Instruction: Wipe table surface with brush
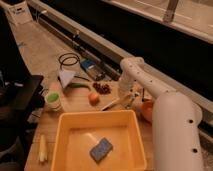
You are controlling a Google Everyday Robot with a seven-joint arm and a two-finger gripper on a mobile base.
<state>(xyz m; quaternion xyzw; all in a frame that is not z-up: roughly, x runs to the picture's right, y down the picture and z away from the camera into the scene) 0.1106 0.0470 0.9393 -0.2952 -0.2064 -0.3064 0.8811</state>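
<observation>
The table surface (75, 102) is a light wooden plank top. The brush (111, 104) lies low on it, right of an orange fruit. Its dark end points toward the front left, and its pale cream handle runs up under my gripper (125, 97). The gripper hangs from the white arm (134, 67) just behind the yellow tub's far right corner, and it is shut on the brush handle. The arm hides part of the handle and the table behind it.
A big yellow tub (60, 137) with a blue sponge (101, 149) fills the front. An orange fruit (93, 98), red grapes (102, 88), a green cup (52, 99) and a white cone (66, 76) stand left of the brush. At the right, an orange bowl (147, 110) is half hidden by the arm.
</observation>
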